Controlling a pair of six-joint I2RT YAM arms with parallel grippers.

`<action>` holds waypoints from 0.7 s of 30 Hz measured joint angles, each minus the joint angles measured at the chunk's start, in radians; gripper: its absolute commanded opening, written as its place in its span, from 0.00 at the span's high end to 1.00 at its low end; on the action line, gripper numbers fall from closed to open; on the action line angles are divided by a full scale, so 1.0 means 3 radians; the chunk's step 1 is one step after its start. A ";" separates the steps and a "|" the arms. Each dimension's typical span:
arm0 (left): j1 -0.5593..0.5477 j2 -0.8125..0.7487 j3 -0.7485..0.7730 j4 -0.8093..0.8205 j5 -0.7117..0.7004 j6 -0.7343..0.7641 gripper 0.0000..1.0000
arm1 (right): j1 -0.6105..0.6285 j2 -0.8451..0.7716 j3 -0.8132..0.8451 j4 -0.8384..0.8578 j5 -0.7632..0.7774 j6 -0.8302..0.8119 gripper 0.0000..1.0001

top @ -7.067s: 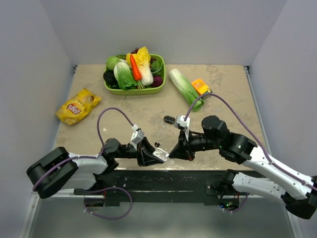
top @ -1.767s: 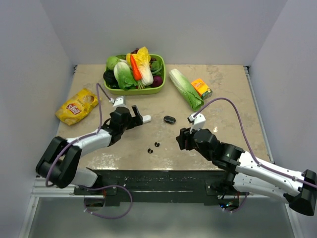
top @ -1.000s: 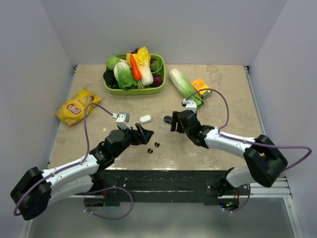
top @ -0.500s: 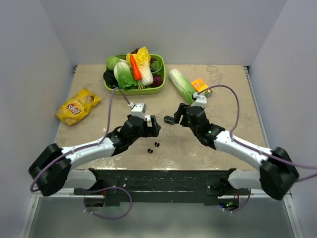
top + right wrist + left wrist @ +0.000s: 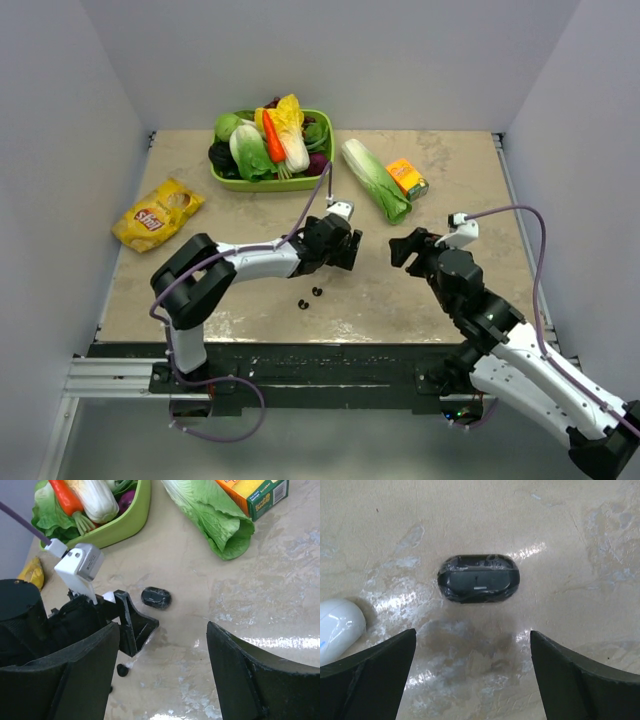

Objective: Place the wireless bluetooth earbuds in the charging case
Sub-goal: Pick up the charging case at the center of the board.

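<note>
A closed black charging case lies on the tabletop just ahead of my left gripper, whose jaws stand wide open and empty, one on each side short of it. The right wrist view shows the same case beyond the left gripper's fingers. A white case sits to the left of the black one. Two black earbuds lie loose on the table nearer the arms' bases; one earbud also shows in the right wrist view. My right gripper hangs open and empty to the right of the case.
A green basket of vegetables stands at the back. To its right lie a napa cabbage and an orange box. A yellow chips bag rests at the left. Grey walls close in three sides.
My left arm swung right until its gripper came up to the black case, and its jaws widened. My right arm drew back to the right, away from the case.
</note>
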 measured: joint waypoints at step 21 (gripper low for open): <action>0.0000 0.0759 0.0816 -0.0244 -0.0270 -0.0008 0.08 | 0.0000 -0.0069 -0.0001 -0.0219 -0.0080 -0.0098 0.26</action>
